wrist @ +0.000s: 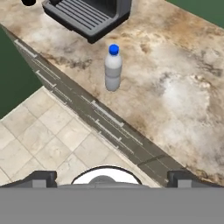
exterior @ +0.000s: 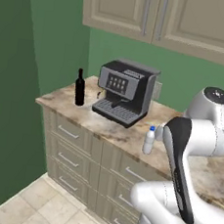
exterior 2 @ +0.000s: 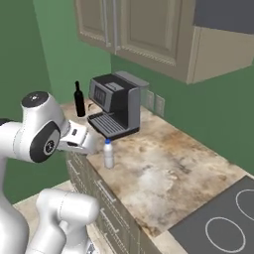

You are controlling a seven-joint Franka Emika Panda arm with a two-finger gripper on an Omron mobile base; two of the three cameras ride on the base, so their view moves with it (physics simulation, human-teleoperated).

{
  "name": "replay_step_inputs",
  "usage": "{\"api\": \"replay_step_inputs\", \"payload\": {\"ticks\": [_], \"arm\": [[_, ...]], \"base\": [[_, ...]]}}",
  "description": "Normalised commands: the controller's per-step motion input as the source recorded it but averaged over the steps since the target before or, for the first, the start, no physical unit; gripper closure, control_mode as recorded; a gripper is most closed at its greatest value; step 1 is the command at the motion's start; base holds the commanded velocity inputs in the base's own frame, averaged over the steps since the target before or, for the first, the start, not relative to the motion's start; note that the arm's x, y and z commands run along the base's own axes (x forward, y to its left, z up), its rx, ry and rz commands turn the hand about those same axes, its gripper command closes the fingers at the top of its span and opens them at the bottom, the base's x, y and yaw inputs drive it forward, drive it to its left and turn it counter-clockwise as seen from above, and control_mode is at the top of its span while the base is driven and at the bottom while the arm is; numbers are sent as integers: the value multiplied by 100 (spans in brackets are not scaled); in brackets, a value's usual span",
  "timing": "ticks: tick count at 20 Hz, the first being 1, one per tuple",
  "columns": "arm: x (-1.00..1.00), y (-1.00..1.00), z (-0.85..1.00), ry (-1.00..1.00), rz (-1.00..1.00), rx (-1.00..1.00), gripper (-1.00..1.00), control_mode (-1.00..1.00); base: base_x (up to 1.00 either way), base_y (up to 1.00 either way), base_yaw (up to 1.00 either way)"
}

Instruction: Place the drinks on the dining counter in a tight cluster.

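Left base view: 1 tall black wine bottle (exterior: 80,87) stands upright near the left end of the marbled counter (exterior: 126,134), just left of 1 grey coffee machine (exterior: 124,91) and apart from it. 1 small clear bottle with a blue cap (exterior: 149,140) stands upright near the counter's front edge, right of the machine's drip tray, just left of the white arm (exterior: 187,157). Below run several drawer fronts (exterior: 71,144); above hang beige wall cabinets (exterior: 164,16).

Right base view: the same 2 bottles show, the wine bottle (exterior 2: 79,100) at the far left of the counter (exterior 2: 163,173) and the blue-capped bottle (exterior 2: 108,154) near the front edge, just beside the arm's wrist (exterior 2: 79,139). The coffee machine (exterior 2: 114,104) sits between them, further back. 1 dark cooktop (exterior 2: 218,223) with 2 ring marks lies at the lower right.

Hand view: the blue-capped bottle (wrist: 113,68) stands upright on the counter (wrist: 183,100), below the machine's drip tray (wrist: 83,17). The gripper (wrist: 106,179) hovers over the tiled floor (wrist: 43,140), well apart from the bottle, its 2 fingertips (wrist: 41,178) spread wide with nothing between them
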Motion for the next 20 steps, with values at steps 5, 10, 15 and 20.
{"api": "replay_step_inputs", "payload": {"ticks": [5,10,15,20], "arm": [[0,0,0,0,0,0,-100,100],[0,0,0,0,0,0,-100,100],[0,0,0,0,0,0,-100,100],[0,0,0,0,0,0,-100,100]], "base": [[6,-8,-21],[58,0,-11],[74,3,-29],[11,0,-3]]}}
